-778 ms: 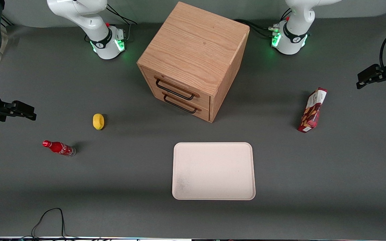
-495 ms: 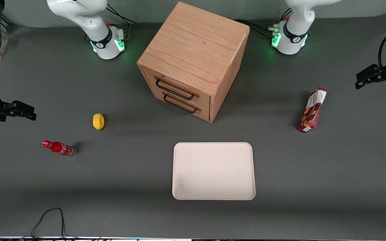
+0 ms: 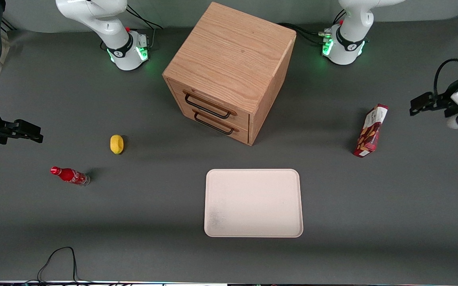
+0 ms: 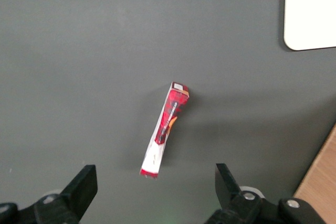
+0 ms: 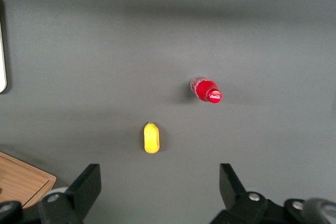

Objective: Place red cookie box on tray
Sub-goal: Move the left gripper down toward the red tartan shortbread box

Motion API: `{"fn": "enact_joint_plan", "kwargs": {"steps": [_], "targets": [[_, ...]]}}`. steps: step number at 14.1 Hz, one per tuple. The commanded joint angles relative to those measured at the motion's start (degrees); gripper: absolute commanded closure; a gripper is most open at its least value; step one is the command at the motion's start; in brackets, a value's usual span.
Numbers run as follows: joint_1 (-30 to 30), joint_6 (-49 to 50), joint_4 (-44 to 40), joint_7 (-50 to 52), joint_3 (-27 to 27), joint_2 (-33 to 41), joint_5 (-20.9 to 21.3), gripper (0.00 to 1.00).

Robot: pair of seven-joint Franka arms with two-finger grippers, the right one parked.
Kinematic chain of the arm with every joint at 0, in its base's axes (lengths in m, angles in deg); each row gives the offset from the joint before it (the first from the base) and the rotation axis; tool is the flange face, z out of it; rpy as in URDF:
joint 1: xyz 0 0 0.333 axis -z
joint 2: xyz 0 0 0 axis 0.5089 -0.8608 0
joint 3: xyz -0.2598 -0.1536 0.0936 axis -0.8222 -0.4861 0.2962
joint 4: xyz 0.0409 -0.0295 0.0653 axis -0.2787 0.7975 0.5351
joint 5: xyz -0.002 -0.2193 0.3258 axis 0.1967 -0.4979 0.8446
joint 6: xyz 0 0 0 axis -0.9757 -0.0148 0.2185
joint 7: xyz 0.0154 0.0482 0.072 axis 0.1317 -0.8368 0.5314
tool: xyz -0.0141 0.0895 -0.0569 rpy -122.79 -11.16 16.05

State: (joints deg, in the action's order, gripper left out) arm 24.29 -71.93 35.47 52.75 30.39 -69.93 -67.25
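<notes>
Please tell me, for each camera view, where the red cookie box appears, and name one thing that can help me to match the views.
Front view: the red cookie box lies on the table toward the working arm's end, farther from the camera than the tray; the open gripper hangs near it.
Left wrist view: the box lies alone on the table, between the open fingers.
Right wrist view: not in it.
Shared landmark: the tray's corner.
</notes>
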Motion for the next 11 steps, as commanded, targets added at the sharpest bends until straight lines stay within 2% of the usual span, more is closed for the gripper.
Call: {"fn": "enact_joint_plan", "kwargs": {"steps": [1,7,11], "targets": [[0.15,-5.34,5.61,-5.31,-0.01,0.33,0.72,0.00],[-0.11,-25.36,22.12,-10.84,0.08,-0.29,0.81,0.00],[0.15,-34.96,28.81,-11.48,0.08,-3.18,0.98,0.00]]}}
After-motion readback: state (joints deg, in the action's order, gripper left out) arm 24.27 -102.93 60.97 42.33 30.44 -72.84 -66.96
